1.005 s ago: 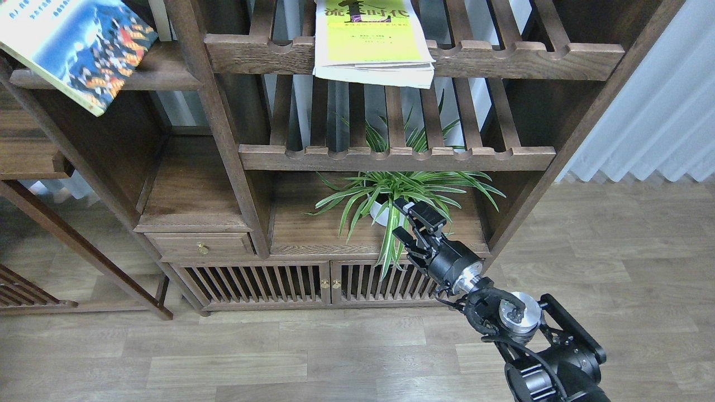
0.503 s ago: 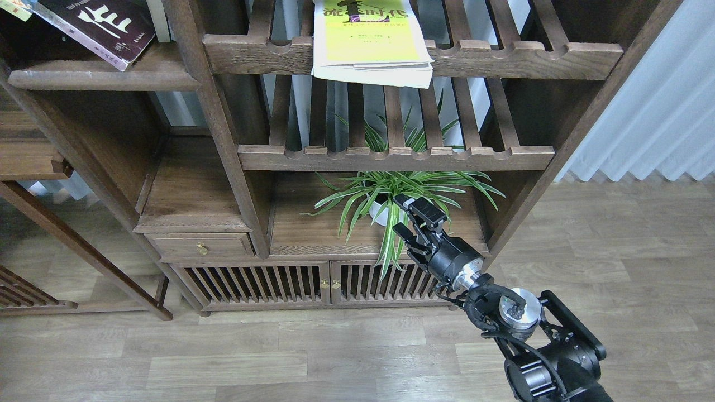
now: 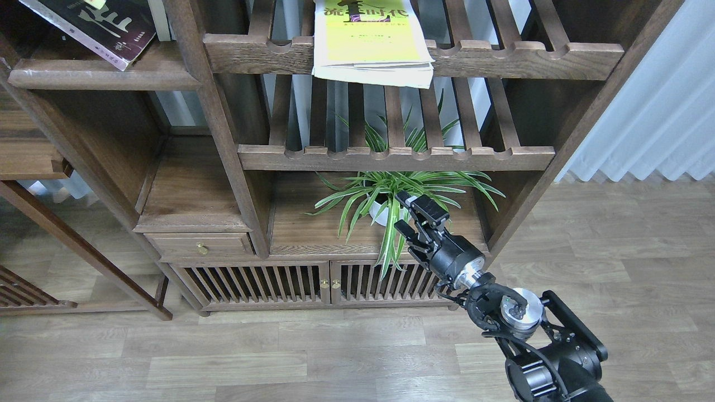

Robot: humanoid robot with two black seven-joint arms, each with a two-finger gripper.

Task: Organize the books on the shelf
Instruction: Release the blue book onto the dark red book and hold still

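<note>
Biggest risk is the yellow-green book (image 3: 371,39): it lies flat on the top slatted rack (image 3: 519,56) with its near edge hanging past the scalloped front rail and the lower pages fanned out, so any knock to the bookcase (image 3: 220,128) or a clumsy grab from below could tip it off the front onto the spider plant (image 3: 394,192). Next, the maroon book (image 3: 98,25) sits tilted on the solid dark-brown shelf (image 3: 106,78) at upper left, its corner close to the rounded front edge; a scrap of yellow shows just above it at the frame edge, can't tell what. It looks unsettled, and I'd expect it to slide if nudged. The "300" book isn't in view. Third, the right gripper (image 3: 416,215) hangs low, in front of the plant's shelf with leaves draping right beside its fingers; raising it straight up risks snagging foliage or clipping the lower rack rail. Its jaws stand partly apart, a moderate gap, with nothing between them, and I can't confirm contact with any leaf. The left gripper is out of frame, so its state is unknown. Only 2 of 3 books are accounted for.
</note>
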